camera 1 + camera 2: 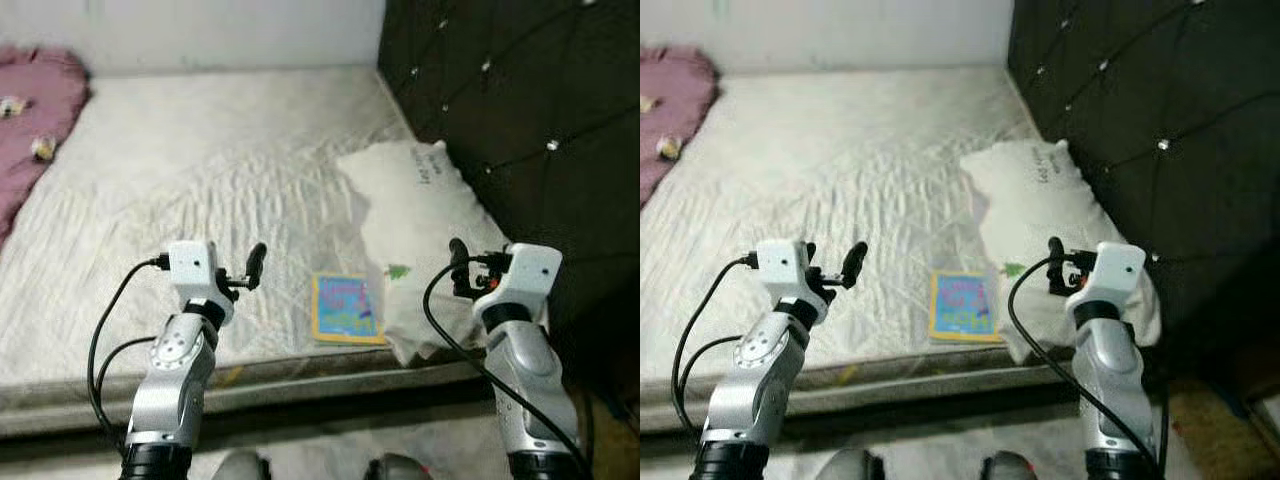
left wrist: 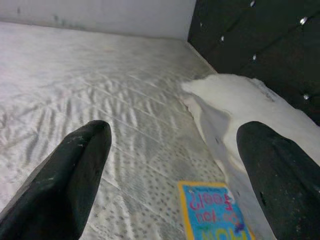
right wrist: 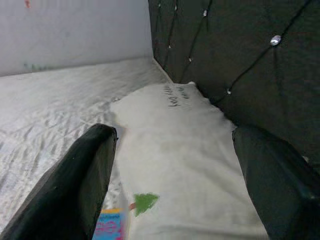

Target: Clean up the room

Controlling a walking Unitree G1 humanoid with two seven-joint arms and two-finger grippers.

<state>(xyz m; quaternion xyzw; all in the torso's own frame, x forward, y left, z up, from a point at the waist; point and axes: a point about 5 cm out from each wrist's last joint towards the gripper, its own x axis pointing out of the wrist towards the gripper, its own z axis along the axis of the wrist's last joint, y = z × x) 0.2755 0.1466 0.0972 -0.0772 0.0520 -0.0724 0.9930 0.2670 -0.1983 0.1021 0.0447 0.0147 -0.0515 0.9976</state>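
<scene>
- Left gripper (image 2: pixel 170 165) spread wide and empty, above the bed's (image 1: pixel 180 170) near edge.
- Right gripper (image 3: pixel 175 170) likewise wide apart, empty, over the white pillow (image 1: pixel 420 220).
- Colourful book (image 1: pixel 346 309) lies flat between them, touching the pillow.

Bare mattress (image 1: pixel 200 170) left of pillow (image 1: pixel 420 220)

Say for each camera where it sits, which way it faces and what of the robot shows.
Head eyes: look down over the mattress, pillow and book; both silver arms show.
Left wrist: looks along the open left gripper toward book and pillow.
Right wrist: looks along the open right gripper at pillow and headboard.
Shared: pillow and book.
</scene>
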